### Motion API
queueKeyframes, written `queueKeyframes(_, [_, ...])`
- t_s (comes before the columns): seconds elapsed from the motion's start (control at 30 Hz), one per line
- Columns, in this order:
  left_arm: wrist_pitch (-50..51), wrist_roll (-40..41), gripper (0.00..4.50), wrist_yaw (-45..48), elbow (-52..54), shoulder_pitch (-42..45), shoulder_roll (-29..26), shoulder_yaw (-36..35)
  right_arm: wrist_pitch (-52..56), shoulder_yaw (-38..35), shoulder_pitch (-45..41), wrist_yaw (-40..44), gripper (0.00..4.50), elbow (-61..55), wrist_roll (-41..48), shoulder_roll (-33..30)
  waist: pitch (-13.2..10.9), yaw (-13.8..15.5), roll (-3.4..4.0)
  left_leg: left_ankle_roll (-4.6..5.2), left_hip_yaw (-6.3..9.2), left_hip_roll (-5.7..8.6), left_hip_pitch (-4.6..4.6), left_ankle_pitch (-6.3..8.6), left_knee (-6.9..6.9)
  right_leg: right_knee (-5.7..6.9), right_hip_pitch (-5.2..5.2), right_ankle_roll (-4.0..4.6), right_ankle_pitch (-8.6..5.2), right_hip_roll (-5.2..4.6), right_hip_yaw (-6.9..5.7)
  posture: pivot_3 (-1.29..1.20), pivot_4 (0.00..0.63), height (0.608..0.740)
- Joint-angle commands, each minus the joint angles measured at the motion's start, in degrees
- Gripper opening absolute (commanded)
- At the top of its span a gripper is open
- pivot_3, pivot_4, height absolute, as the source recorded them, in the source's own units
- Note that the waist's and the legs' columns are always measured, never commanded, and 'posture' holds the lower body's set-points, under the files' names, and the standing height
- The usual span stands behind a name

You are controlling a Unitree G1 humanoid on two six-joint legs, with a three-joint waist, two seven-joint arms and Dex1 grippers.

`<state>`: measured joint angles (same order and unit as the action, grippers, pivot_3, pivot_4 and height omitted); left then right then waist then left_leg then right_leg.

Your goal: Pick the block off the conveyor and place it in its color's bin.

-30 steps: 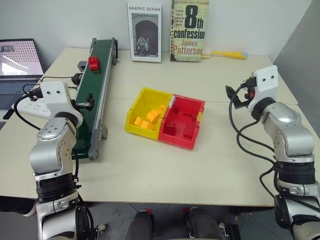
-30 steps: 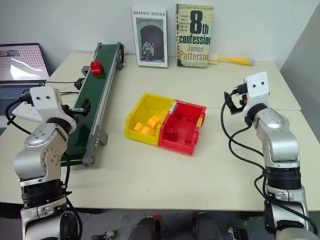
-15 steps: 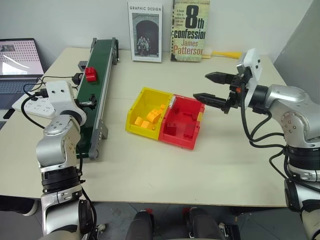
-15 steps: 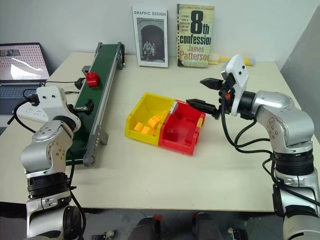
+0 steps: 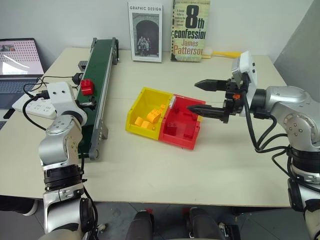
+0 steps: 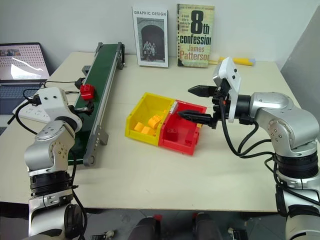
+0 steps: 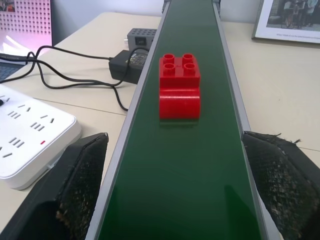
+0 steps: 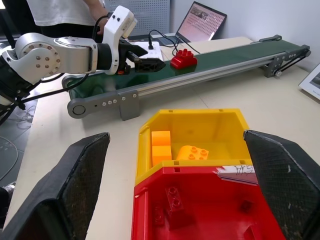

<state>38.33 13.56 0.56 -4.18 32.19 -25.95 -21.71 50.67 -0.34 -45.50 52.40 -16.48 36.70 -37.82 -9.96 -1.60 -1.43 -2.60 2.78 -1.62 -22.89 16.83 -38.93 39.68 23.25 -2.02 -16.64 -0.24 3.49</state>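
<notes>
Red studded block (image 7: 179, 86), glossy, rounded base, upright on conveyor (image 7: 185, 165)

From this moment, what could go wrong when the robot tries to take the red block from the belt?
1. The block lies ahead of the open left gripper, not between its fingers; closing early would probably miss it.
2. The fingers straddle the conveyor, so they may catch its side rails.
3. The open right gripper hovers over the red bin, beside the yellow bin; it may block the drop.

Silver arms, black cables, white wrists
</notes>
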Motion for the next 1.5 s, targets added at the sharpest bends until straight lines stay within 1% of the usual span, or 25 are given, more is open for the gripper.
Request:
queueKeyframes(0.03, [-0.9,-0.4,4.45,-0.4,0.3,1.3,-0.3,-0.3,0.3,-1.6,-0.5,-0.5,4.5,-2.5,1.3,-1.1,0.0,0.0,0.0,0.0,0.0,0.0,0.0,0.0,0.0,0.0,0.0,0.0,0.0,0.0,0.0,0.0,0.15,0.74])
queueKeyframes(0.3, [-0.2,-0.4,4.45,-0.1,-1.0,1.4,-0.3,0.2,0.5,-1.6,0.0,-1.2,4.5,-2.7,1.4,-1.5,0.0,0.0,0.0,0.0,0.0,0.0,0.0,0.0,0.0,0.0,0.0,0.0,0.0,0.0,0.0,0.0,0.15,0.74])
queueKeyframes(0.33, [0.1,-0.2,4.28,-0.3,-1.0,1.4,-0.1,-0.1,0.5,-1.6,-0.1,-1.3,4.5,-2.6,1.5,-1.5,0.0,0.0,0.0,0.0,0.0,0.01,0.0,0.0,0.0,0.0,0.0,0.0,0.0,0.0,0.0,0.0,0.15,0.74])
queueKeyframes(0.37, [0.5,0.0,4.28,-0.6,-0.8,1.3,0.1,-0.5,0.6,-1.7,-0.1,-1.4,4.5,-2.7,1.6,-1.5,0.0,0.0,0.0,0.0,0.0,0.01,0.0,0.0,0.0,0.0,0.0,0.0,0.0,0.0,0.0,0.0,0.15,0.74])
queueKeyframes(0.5, [2.8,0.8,3.44,-1.7,-0.3,1.0,0.6,-1.6,0.7,-1.7,-0.4,-1.6,4.5,-2.5,1.8,-1.4,0.0,0.0,0.0,0.0,0.01,0.0,-0.01,0.0,0.0,-0.01,0.0,0.0,0.0,0.0,-0.01,0.0,0.15,0.74])
queueKeyframes(0.53, [3.0,0.9,3.15,-1.7,0.0,0.9,0.6,-1.7,0.7,-1.7,-0.4,-1.6,4.5,-2.4,1.8,-1.4,0.0,0.0,0.0,0.0,0.01,0.0,-0.01,0.0,0.0,-0.01,0.0,0.0,0.0,0.0,0.0,0.0,0.15,0.74])
queueKeyframes(0.57, [3.3,1.0,3.03,-1.8,0.2,0.8,0.7,-1.8,0.6,-1.7,-0.5,-1.6,4.5,-2.3,1.7,-1.4,0.0,0.0,0.0,0.0,0.01,0.0,-0.01,0.0,0.0,0.0,0.0,0.0,0.0,0.0,-0.01,0.0,0.15,0.74])
queueKeyframes(0.7, [5.0,1.6,2.2,-2.3,1.8,0.9,0.9,-2.3,0.2,-1.6,-0.5,-1.6,4.5,-1.8,1.4,-1.5,0.0,0.0,0.0,0.0,0.02,0.0,0.01,0.0,0.0,0.03,0.0,0.0,0.0,0.0,-0.01,0.0,0.15,0.74])
queueKeyframes(0.8, [5.8,2.0,1.65,-2.4,3.0,1.4,0.9,-2.2,0.0,-1.7,-0.4,-1.8,4.5,-1.8,1.2,-1.5,0.0,0.0,0.0,0.0,0.03,0.0,-0.01,0.0,0.0,0.01,0.0,0.0,0.0,0.0,-0.02,0.0,0.15,0.74])
queueKeyframes(0.83, [6.2,2.1,1.52,-2.3,3.3,1.7,0.8,-1.9,-0.2,-1.7,-0.4,-2.3,4.5,-1.9,0.8,-1.4,0.0,0.0,0.0,0.0,0.03,-0.01,-0.01,0.0,0.0,0.01,0.0,0.0,0.0,0.0,-0.01,0.0,0.15,0.74])
queueKeyframes(0.97, [7.8,2.6,1.52,-1.7,4.5,3.6,0.5,-0.6,-0.3,-1.5,0.3,-4.5,4.5,-2.9,-0.8,-1.8,0.0,0.1,-0.01,0.0,0.04,0.0,-0.02,0.0,0.0,0.0,0.0,0.0,0.0,0.0,-0.03,0.0,0.15,0.74])
queueKeyframes(1.13, [6.9,3.0,1.52,4.5,2.4,9.2,-0.6,4.4,1.7,-2.6,2.7,-7.5,4.5,-6.6,-1.0,-4.0,0.0,0.4,-0.01,-0.01,0.08,0.04,-0.07,-0.01,0.0,-0.05,0.0,0.0,0.0,0.0,-0.09,0.0,0.15,0.74])
queueKeyframes(1.2, [5.8,2.8,1.52,11.3,2.0,11.8,-1.3,10.5,4.1,-4.4,5.2,-8.3,4.5,-9.9,-0.4,-6.6,0.0,0.5,-0.01,-0.02,0.05,0.08,-0.08,-0.01,0.0,-0.08,0.0,0.0,0.0,0.0,-0.07,0.0,0.15,0.74])
queueKeyframes(1.27, [5.6,3.5,1.52,17.2,1.1,14.2,-1.2,14.8,5.8,-6.0,8.0,-8.7,4.5,-13.2,0.4,-9.2,0.0,1.0,-0.01,-0.23,0.07,0.07,-0.1,-0.13,0.0,-0.13,0.0,0.0,0.0,-0.01,-0.1,0.0,0.15,0.74])
queueKeyframes(1.33, [4.8,3.9,1.52,22.7,0.1,16.6,-0.6,18.8,8.1,-8.4,11.0,-9.6,4.5,-16.5,2.0,-10.7,0.0,1.1,-0.01,-0.24,0.05,0.12,-0.14,-0.13,0.01,-0.19,-0.02,0.0,0.0,0.0,-0.14,0.0,0.15,0.74])
queueKeyframes(1.43, [2.3,4.2,1.52,32.2,-2.2,19.8,0.8,25.4,11.5,-12.2,15.9,-11.8,4.5,-21.5,4.6,-11.9,0.0,1.2,-0.02,-0.22,-0.01,0.11,-0.12,-0.12,0.01,-0.19,-0.02,0.0,0.0,0.06,-0.07,0.0,0.15,0.74])
queueKeyframes(1.5, [0.4,3.5,1.52,36.7,-4.3,21.1,1.9,28.7,13.1,-13.9,18.0,-13.8,4.5,-23.6,5.9,-11.7,0.0,1.2,-0.01,-0.21,-0.1,0.1,-0.11,-0.12,0.0,-0.18,-0.05,0.0,0.0,0.11,-0.08,0.0,0.15,0.74])
